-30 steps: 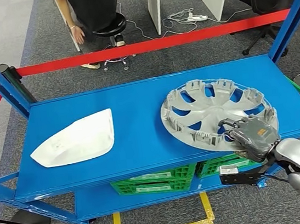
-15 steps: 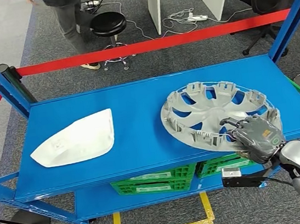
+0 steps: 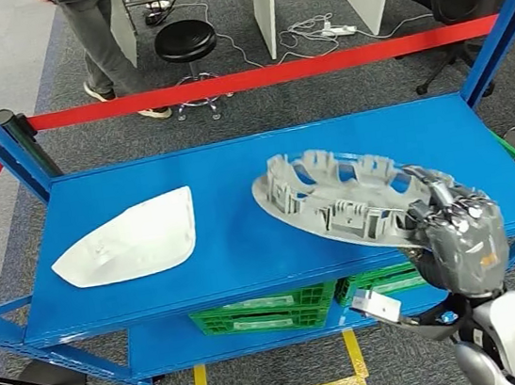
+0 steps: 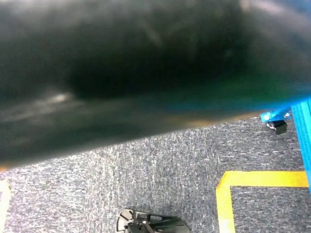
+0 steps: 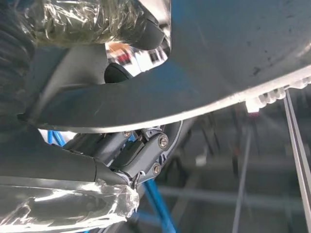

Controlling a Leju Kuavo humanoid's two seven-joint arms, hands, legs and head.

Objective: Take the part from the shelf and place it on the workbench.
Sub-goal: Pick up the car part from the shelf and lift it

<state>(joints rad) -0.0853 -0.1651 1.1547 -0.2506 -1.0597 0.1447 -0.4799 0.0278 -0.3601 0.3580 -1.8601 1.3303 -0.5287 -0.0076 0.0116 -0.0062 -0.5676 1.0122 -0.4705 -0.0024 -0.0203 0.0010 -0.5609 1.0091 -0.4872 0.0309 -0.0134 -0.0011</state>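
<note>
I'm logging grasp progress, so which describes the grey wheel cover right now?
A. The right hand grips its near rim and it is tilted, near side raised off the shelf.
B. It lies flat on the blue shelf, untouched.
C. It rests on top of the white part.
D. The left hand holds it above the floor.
A: the right hand grips the near rim of the wheel cover, which tilts above the blue shelf, apart from the white part.
</note>
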